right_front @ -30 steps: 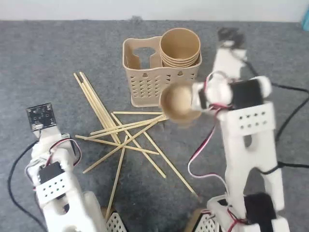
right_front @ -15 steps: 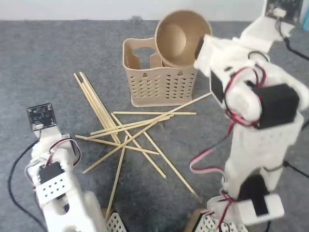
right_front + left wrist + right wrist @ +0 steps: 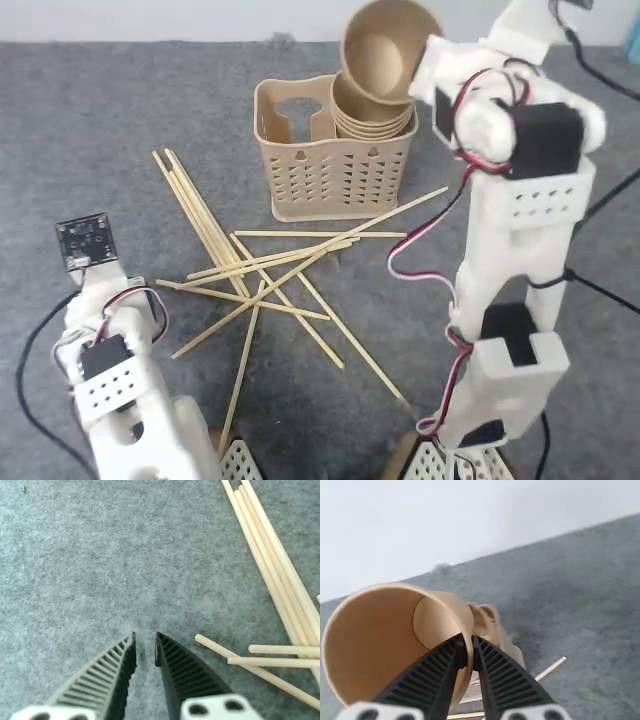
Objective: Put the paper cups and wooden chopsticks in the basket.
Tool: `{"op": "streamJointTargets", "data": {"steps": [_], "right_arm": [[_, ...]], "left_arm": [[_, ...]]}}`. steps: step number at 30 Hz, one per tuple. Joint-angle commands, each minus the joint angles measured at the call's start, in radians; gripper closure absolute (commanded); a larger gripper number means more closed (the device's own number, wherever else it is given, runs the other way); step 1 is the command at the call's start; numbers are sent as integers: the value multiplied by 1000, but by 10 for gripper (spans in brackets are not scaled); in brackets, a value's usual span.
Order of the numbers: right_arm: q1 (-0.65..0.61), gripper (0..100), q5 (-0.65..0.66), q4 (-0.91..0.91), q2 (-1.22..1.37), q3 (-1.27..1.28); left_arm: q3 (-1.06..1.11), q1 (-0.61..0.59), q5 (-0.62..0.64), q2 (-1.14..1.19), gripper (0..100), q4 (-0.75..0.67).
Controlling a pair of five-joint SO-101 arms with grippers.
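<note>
My right gripper (image 3: 469, 647) is shut on the rim of a brown paper cup (image 3: 390, 635), held tilted above the beige basket (image 3: 300, 170). In the high view that cup (image 3: 388, 48) hangs over a stack of cups (image 3: 372, 118) nested in the basket's right compartment. Several wooden chopsticks (image 3: 262, 270) lie scattered on the grey carpet in front of the basket. My left gripper (image 3: 145, 647) sits low over bare carpet at the near left, jaws nearly closed with nothing between them, beside a few chopsticks (image 3: 270, 575).
The basket's left compartment (image 3: 292, 115) holds nothing I can see. One chopstick (image 3: 400, 212) leans out toward the right arm's base. A white wall borders the carpet at the back.
The right arm lifted the cup from in front of the basket up and back until it hangs over the cup stack. The left arm kept still.
</note>
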Motion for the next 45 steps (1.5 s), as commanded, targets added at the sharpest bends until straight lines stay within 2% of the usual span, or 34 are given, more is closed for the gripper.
{"op": "streamJointTargets", "data": {"steps": [1, 8, 12, 14, 20, 22, 25, 32, 36, 42, 45], "right_arm": [[27, 991, 29, 4, 18, -40], [4, 988, 121, 42, 90, -41], [2, 979, 127, 38, 88, -46], [2, 922, 127, 39, 87, -48], [12, 618, 126, 54, 76, -49], [12, 547, 126, 54, 41, -43], [4, 508, 126, 54, -36, -46], [2, 508, 126, 58, -265, -17], [1, 509, 106, 59, -424, 212], [-2, 509, 91, 42, -700, 839], [-39, 509, 91, -47, -796, 1131]], "left_arm": [[-38, 5, -11, 5, 934, -23], [-38, 5, -11, 5, 934, -23], [-36, 5, -11, 5, 934, -23], [-36, 5, -11, 5, 934, -23], [-36, 5, -11, 5, 934, -23], [-36, 5, -11, 5, 934, -23], [-36, 5, -11, 5, 934, -23], [-36, 5, -12, 5, 934, -23], [-36, 5, -12, 5, 934, -23], [-36, 5, -12, 5, 934, -23], [-31, 5, -12, 5, 934, -23]]}}
